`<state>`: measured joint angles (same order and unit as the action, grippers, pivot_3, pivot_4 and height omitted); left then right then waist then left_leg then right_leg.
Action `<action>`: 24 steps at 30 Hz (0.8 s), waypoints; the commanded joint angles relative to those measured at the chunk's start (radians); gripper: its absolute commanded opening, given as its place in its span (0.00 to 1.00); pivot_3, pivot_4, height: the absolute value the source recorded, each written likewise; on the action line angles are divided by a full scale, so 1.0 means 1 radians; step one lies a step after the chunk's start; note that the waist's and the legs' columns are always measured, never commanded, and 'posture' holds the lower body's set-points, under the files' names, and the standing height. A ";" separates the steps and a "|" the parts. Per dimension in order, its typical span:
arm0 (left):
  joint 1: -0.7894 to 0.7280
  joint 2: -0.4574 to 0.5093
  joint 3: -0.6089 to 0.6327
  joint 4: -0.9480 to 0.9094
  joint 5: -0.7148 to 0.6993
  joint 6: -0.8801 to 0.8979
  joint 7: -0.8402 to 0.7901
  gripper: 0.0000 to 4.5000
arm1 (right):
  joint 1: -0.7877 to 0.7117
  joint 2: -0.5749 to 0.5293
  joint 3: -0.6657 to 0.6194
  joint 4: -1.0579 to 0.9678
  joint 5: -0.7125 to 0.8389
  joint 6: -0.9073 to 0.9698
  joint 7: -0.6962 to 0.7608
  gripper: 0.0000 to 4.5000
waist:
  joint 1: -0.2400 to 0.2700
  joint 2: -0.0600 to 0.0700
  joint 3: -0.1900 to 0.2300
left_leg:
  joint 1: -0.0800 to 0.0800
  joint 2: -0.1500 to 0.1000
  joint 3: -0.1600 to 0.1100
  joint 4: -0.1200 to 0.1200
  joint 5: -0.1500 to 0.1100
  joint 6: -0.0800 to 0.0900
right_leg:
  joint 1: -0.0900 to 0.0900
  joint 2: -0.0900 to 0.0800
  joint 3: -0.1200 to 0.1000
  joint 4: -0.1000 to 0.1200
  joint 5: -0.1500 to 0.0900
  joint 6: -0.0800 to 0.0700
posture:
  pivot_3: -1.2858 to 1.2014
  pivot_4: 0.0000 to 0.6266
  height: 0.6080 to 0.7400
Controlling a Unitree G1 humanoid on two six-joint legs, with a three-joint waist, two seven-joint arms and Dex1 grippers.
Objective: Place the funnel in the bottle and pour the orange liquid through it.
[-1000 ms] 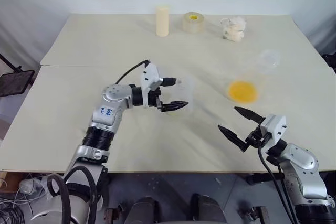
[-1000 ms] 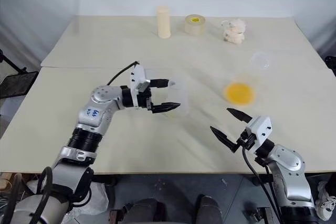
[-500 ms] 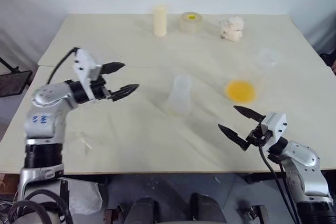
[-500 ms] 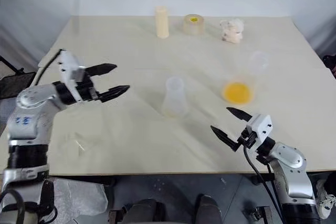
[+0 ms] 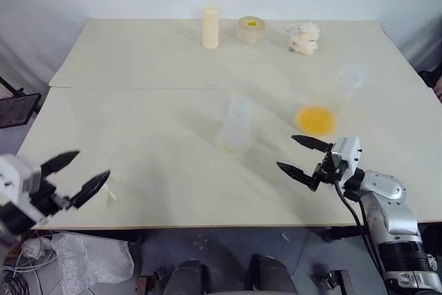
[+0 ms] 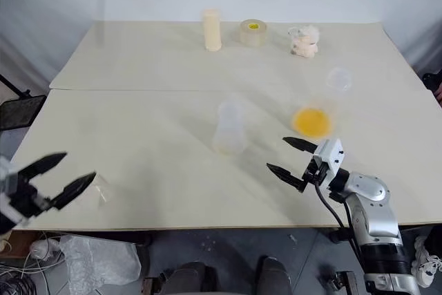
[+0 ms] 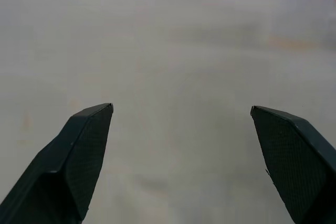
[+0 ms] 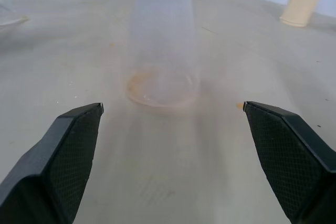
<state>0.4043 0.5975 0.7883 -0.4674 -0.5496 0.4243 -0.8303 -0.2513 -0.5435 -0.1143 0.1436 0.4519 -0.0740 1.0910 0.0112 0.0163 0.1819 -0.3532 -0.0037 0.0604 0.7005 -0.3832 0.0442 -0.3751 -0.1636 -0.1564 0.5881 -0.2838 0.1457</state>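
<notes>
Along the table's (image 5: 138,67) far edge we see a cream cylinder (image 5: 210,27), tape roll (image 5: 250,29) and crumpled wad (image 5: 304,37). The clear bottle (image 5: 237,126) stands upright mid-table, the orange liquid (image 5: 318,119) pooled in a round-bellied flask (image 5: 331,105) beside it. Our left gripper (image 5: 74,174) and right gripper (image 5: 298,155) both gape, holding nothing.

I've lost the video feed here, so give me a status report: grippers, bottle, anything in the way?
Left gripper and right gripper open, empty. Bottle upright mid-table, no funnel in it. Orange liquid in the flask beyond the right gripper. Nothing in the way.
</notes>
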 commanded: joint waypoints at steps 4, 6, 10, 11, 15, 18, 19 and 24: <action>0.094 -0.002 0.073 -0.071 -0.010 -0.042 0.012 0.99 | -0.045 0.016 0.009 0.024 0.003 -0.014 0.029 1.00 | 0.007 0.000 0.000 | 0.000 0.000 0.000 0.000 0.000 0.000 | 0.000 0.000 0.000 0.000 0.000 0.000 | 0.52 0.24 1.00; 0.104 0.006 0.095 -0.057 -0.014 -0.052 0.006 0.99 | -0.045 0.016 0.008 0.026 0.006 -0.015 0.035 1.00 | 0.007 0.000 0.000 | 0.000 0.000 0.000 0.000 0.000 0.000 | 0.000 0.000 0.000 0.000 0.000 -0.001 | 0.52 0.24 1.00; 0.094 0.029 0.089 -0.016 0.010 -0.074 0.004 0.99 | -0.017 0.015 0.000 -0.012 0.035 -0.011 0.055 1.00 | 0.006 0.000 0.000 | 0.000 0.000 0.000 -0.001 -0.001 -0.001 | -0.001 0.000 0.000 0.000 0.000 -0.001 | 0.52 0.24 1.00; 0.087 0.036 0.079 -0.002 0.018 -0.080 0.005 0.99 | -0.002 0.010 0.000 -0.034 0.051 0.001 0.071 1.00 | 0.006 0.000 0.000 | 0.000 0.000 0.000 -0.001 -0.001 -0.001 | -0.001 0.000 0.000 0.000 0.000 -0.001 | 0.52 0.24 1.00; 0.050 0.064 0.038 0.051 0.042 -0.102 0.010 0.99 | 0.064 -0.032 0.013 -0.129 0.102 0.050 0.155 1.00 | 0.009 0.001 0.001 | 0.000 0.000 0.000 -0.001 -0.001 -0.001 | -0.001 0.000 0.000 -0.001 0.000 -0.001 | 0.52 0.24 1.00; 0.028 0.083 0.015 0.074 0.048 -0.104 0.004 0.99 | 0.093 -0.059 0.028 -0.170 0.100 0.059 0.199 1.00 | 0.009 0.001 0.001 | 0.000 0.000 0.001 -0.001 -0.001 0.000 | -0.001 0.000 0.000 0.000 0.000 -0.001 | 0.52 0.24 1.00; 0.025 0.091 0.010 0.081 0.052 -0.103 0.000 0.99 | 0.096 -0.065 0.033 -0.176 0.095 0.057 0.211 1.00 | 0.008 0.001 0.001 | 0.000 0.000 0.001 -0.001 -0.001 0.000 | -0.001 0.000 0.000 0.000 0.000 -0.001 | 0.52 0.24 1.00; 0.029 0.131 -0.012 0.114 0.070 -0.101 -0.021 0.99 | 0.086 -0.076 0.047 -0.184 0.078 0.038 0.258 1.00 | 0.007 0.001 0.001 | 0.000 0.001 0.001 -0.001 -0.001 -0.001 | -0.001 0.000 0.000 0.000 0.000 -0.001 | 0.52 0.24 1.00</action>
<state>0.4287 0.7161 0.7668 -0.3627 -0.4923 0.3369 -0.8443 -0.1601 -0.6059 -0.0723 -0.0088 0.5276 -0.0210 1.3276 0.0181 0.0173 0.1826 -0.3529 -0.0030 0.0617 0.6994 -0.3842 0.0431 -0.3764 -0.1632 -0.1565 0.5881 -0.2841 0.1450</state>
